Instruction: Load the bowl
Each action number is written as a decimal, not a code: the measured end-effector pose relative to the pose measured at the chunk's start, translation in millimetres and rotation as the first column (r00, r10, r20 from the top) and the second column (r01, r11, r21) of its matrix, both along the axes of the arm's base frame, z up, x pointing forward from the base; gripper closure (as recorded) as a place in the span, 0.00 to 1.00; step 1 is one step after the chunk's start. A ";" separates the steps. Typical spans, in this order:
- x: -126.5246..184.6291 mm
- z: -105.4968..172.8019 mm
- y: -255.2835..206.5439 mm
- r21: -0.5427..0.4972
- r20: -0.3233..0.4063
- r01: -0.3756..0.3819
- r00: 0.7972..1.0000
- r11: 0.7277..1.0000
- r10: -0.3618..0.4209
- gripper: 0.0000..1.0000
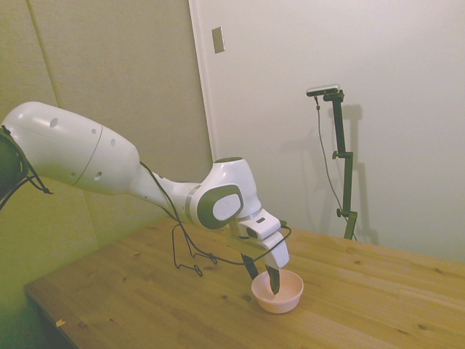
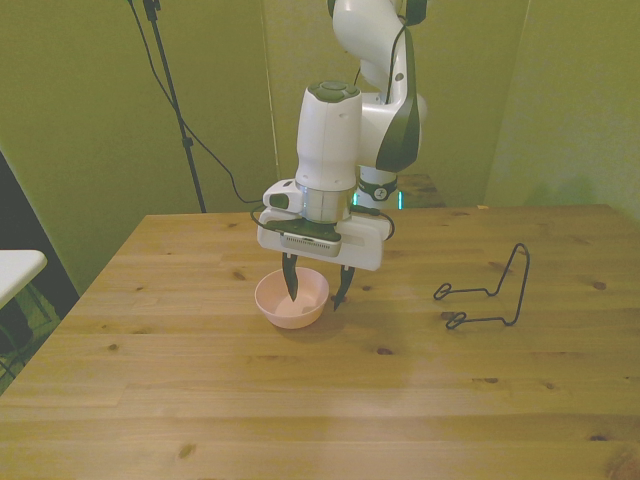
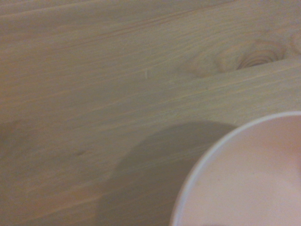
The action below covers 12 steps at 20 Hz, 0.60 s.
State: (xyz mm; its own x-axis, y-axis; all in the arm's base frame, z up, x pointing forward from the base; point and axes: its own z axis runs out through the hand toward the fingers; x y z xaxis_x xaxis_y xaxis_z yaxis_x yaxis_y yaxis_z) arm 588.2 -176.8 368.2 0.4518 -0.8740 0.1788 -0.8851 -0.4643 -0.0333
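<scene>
End effector [image 2: 313, 290] astride bowl [image 2: 291, 300] rim — one finger inside, one outside

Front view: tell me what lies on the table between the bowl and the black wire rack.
Only bare wooden table lies between the bowl and the wire rack in the front view.

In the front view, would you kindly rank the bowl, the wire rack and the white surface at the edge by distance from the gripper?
1. Bowl: at the gripper, one finger inside.
2. Wire rack: toward the front view's right.
3. White surface: off the table, far left edge.
</scene>
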 end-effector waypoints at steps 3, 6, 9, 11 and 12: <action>3.1 -2.7 1.5 0.003 -0.002 -0.001 1.000 1.000 0.001 1.00; 4.2 -4.8 2.7 0.006 -0.003 -0.001 1.000 1.000 0.001 1.00; 4.5 -4.4 2.8 0.010 -0.001 0.002 1.000 1.000 -0.002 1.00; 4.5 -4.4 3.0 0.013 0.000 0.004 1.000 1.000 -0.004 1.00; 4.5 -4.4 3.0 0.015 0.001 0.006 1.000 1.000 -0.006 1.00</action>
State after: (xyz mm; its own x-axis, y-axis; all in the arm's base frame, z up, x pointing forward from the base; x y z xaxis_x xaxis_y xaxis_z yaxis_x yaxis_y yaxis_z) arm 592.7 -173.8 363.9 0.4464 -0.8793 0.1657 -0.8878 -0.4584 -0.0408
